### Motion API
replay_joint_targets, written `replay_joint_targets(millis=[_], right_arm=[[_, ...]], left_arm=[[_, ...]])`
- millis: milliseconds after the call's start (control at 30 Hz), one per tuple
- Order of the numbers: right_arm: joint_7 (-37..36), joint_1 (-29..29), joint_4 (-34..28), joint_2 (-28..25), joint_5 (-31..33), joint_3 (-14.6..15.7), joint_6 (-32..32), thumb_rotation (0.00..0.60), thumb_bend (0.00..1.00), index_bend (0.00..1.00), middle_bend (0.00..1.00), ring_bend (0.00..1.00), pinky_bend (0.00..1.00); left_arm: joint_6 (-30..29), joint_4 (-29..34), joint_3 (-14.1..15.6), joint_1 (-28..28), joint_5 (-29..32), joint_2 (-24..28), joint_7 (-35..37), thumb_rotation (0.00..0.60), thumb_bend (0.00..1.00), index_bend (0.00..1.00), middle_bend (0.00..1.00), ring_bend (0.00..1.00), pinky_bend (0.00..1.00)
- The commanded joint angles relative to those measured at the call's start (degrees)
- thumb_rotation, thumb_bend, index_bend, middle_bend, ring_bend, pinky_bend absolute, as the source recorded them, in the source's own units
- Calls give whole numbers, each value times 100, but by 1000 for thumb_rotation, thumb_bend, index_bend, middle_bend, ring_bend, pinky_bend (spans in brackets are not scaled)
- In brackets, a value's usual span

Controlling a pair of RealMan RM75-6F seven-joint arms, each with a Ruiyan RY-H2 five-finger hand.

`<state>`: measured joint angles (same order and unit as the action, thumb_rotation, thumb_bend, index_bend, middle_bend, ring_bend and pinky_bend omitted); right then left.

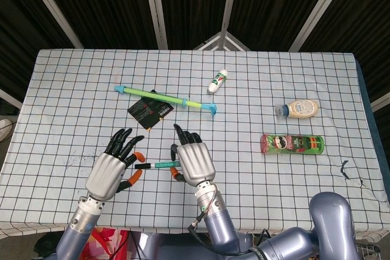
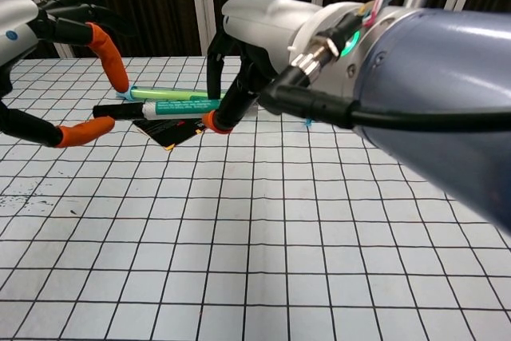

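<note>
Scattered around the black card [image 1: 150,112]: long green-blue stick [image 1: 164,98] just behind, small white bottle [image 1: 217,81], sauce bottle [image 1: 298,109] and chip can [image 1: 292,144] well right.

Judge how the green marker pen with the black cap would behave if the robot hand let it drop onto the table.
The marker pen looks round and slim, so it would probably roll on the flat checked cloth. It seems rigid and light: the right robot hand holds it level by one end. Its glossy barrel may be slippery.

In the chest view the left hand [image 2: 48,69] is cut off by the edge, and the black packet [image 2: 169,131] lies half hidden behind the marker [image 2: 156,107].
</note>
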<state>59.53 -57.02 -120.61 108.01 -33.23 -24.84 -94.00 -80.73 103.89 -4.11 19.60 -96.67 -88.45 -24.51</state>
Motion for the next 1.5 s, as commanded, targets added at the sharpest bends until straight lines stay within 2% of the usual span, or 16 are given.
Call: replay_joint_targets(millis=[33,1500], right_arm=[[2,-5,-7,-4,-6,1,-1,600,474,647,67,155,171],[-180,32,-10,-84,84,28,90,600,485,657,68,155,171]], left_arm=[[21,-15,0,10,17,-18,-10,600,426,491,152,0,48],[-139,-405,-2,60,-156,-294,167,600,460,536,187,0,48]])
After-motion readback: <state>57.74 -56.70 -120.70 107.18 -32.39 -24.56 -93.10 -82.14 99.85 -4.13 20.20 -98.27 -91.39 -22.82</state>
